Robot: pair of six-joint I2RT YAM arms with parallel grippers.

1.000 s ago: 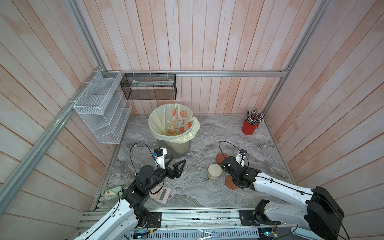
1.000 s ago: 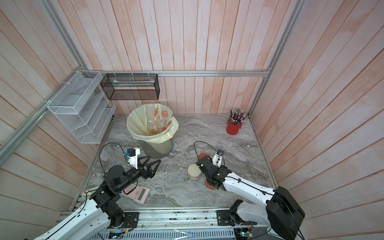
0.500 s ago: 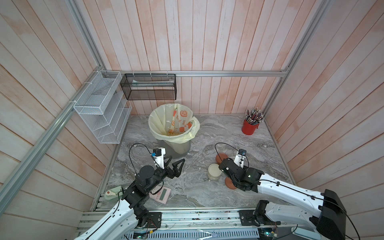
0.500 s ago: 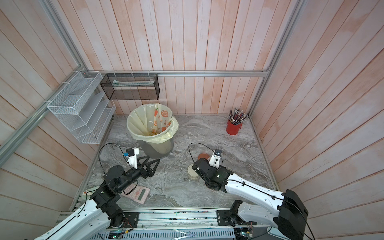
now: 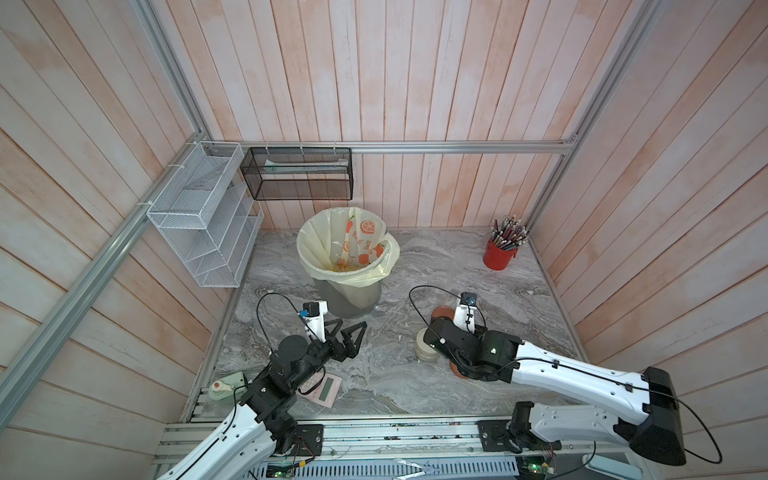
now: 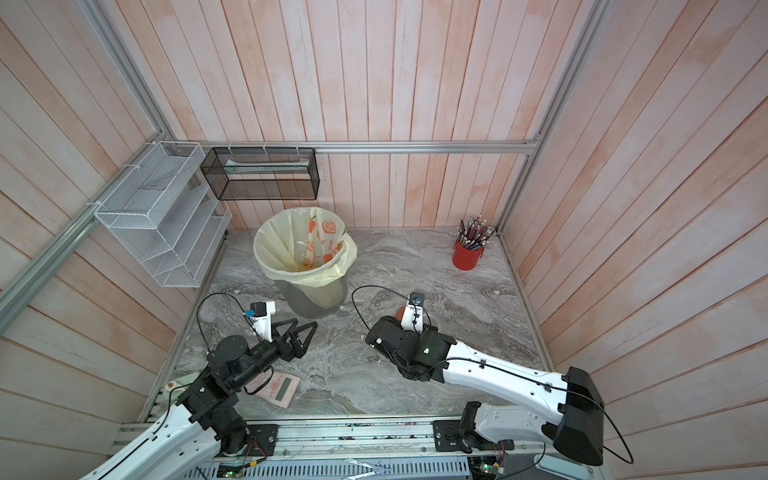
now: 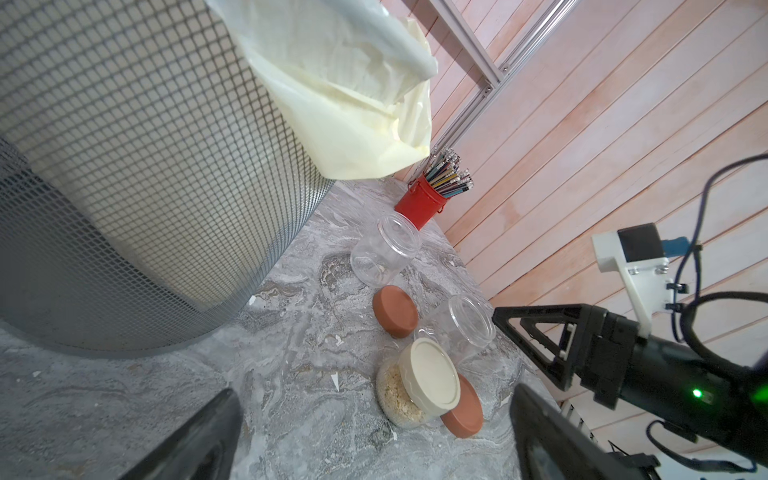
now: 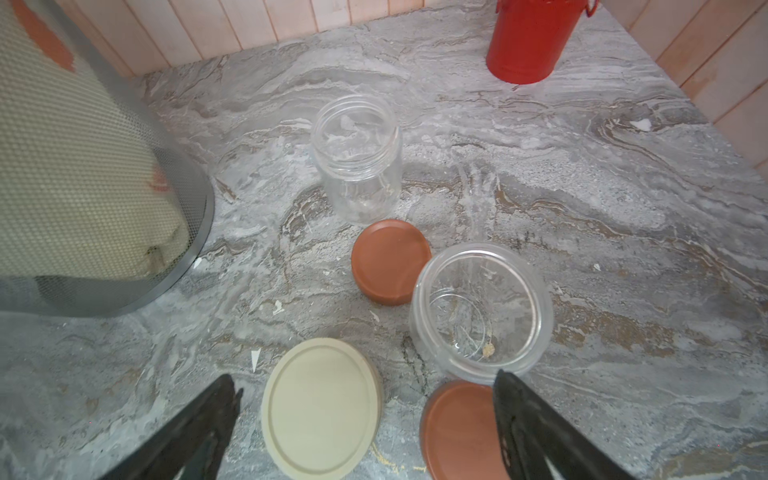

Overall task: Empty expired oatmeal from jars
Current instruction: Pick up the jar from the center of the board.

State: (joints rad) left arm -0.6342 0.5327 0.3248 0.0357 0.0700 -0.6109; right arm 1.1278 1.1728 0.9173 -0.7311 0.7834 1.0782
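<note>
My right arm stretches in low from the near right, wrist bent downward, right of the worktop's (image 5: 386,374) centre. My right end effector (image 8: 365,380) is spread wide and holds nothing. The cream lid (image 8: 320,407) of the closed jar (image 7: 415,386) lies between its fingers; whether they touch it I cannot tell. My left arm reaches in from the near left. My left end effector (image 5: 351,325) is held level, likewise spread and empty, just near of the grey mesh bin (image 5: 349,299).

I count three jars, all standing close together under my right wrist. The closed jar alone holds the oatmeal (image 7: 392,397). The other two stand open and all but empty: the far jar (image 8: 357,158) and the nearer open jar (image 8: 480,307), which has a few flakes at its bottom.

I count three lids: the cream one, plus two lying flat on the worktop. The far terracotta lid (image 8: 390,262) lies between the open jars, and the near terracotta lid (image 8: 457,428) is just right of the closed jar.
</note>
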